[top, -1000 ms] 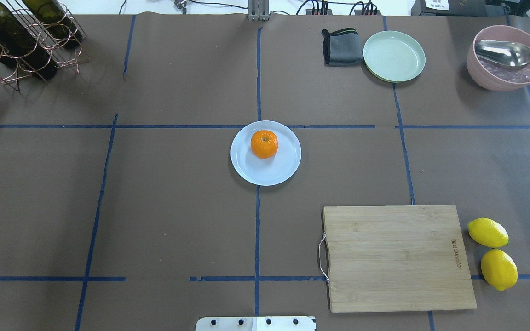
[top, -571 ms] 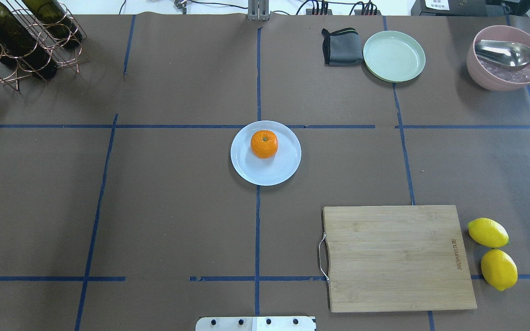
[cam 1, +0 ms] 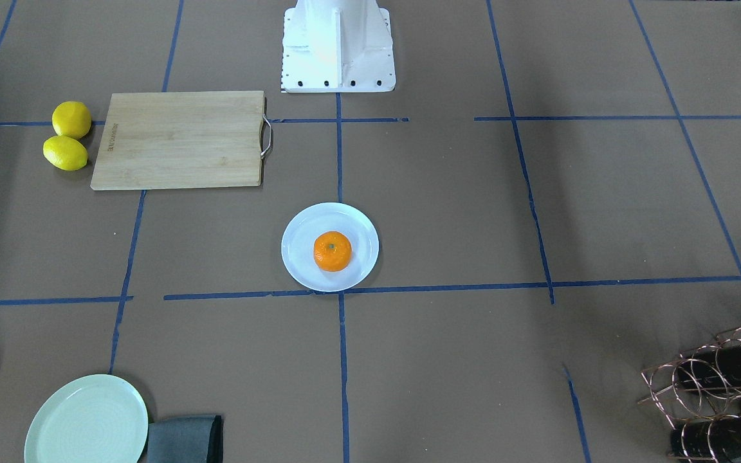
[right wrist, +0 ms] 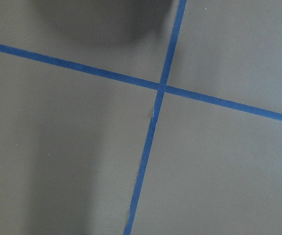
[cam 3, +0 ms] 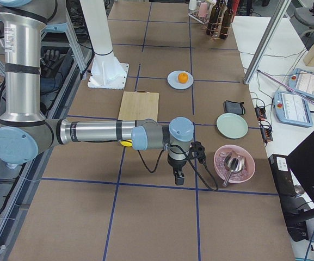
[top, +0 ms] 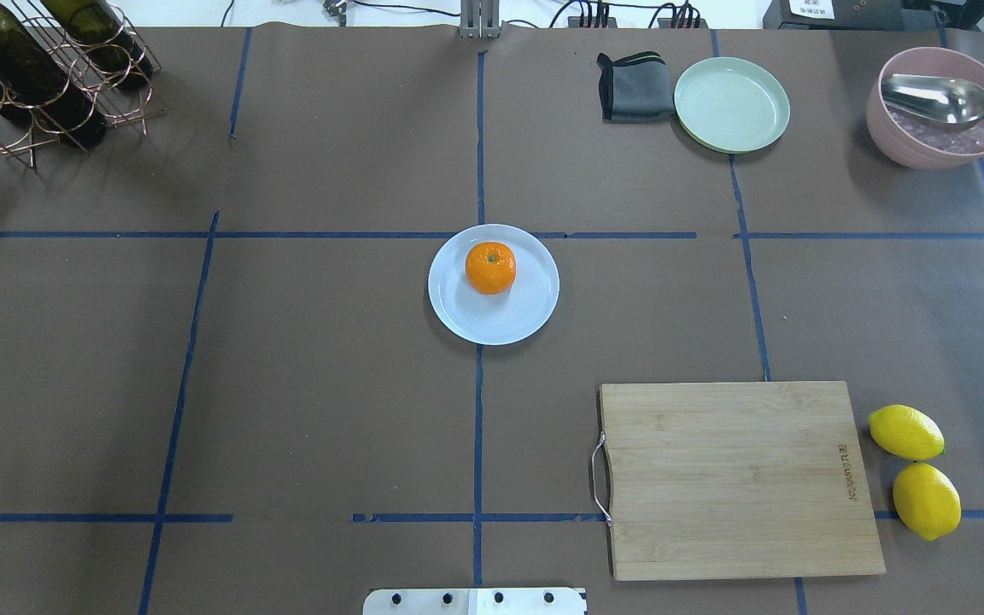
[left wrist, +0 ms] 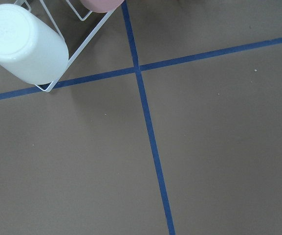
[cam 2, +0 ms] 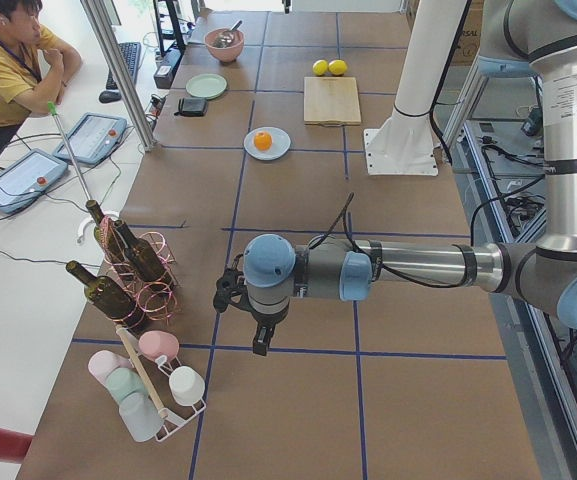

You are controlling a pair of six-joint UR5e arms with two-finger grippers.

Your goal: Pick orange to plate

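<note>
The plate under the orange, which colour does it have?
The plate is a plain pale bluish-white, with no pattern. The overhead exterior view shows it best.

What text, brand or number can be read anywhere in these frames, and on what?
Nothing reads clearly.
Cutting board: burnt-in mark along one short edge, too blurred to read.
Left arm and right arm: printed labels on the upright links, too small to read.

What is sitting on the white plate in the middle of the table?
Only the orange sits on the plate, nothing else. The patch of plate directly beneath it is hidden.
</note>
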